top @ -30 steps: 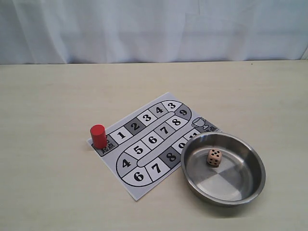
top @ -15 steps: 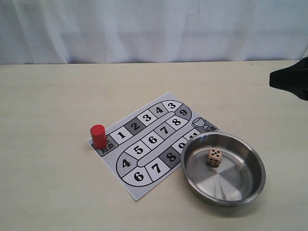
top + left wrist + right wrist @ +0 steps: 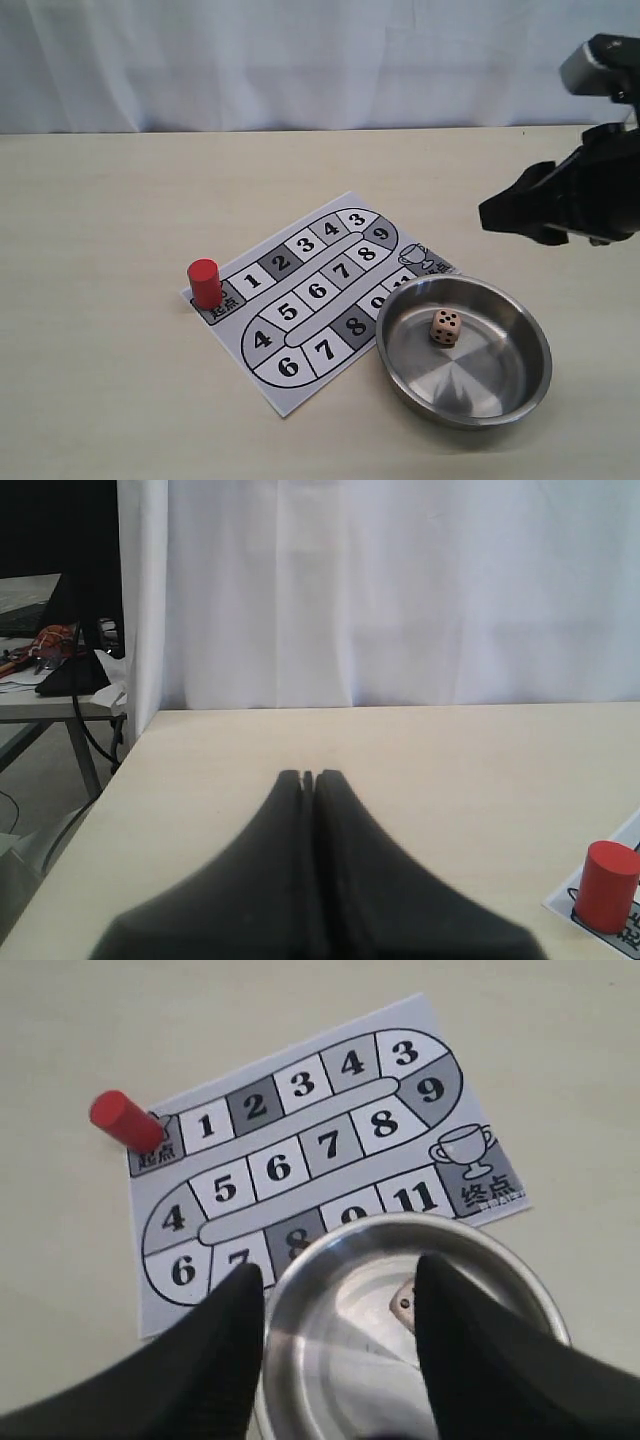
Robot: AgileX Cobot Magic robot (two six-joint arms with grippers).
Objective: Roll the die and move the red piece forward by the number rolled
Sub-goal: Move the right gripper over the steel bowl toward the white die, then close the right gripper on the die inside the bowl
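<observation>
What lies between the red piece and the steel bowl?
The paper game board: its numbered squares fill the stretch from the red piece to the steel bowl. The exterior view shows it plainly.

I get even, bright, soft light on all three feeds. Shadows on the surface (image 3: 120,400) are faint and short. The steel bowl (image 3: 500,375) carries pale wedge-shaped reflections, only mild glare. In the wrist feeds my left hand (image 3: 308,775) and right hand (image 3: 340,1265) sit too close, black and soft-edged; the background is sharp.
</observation>
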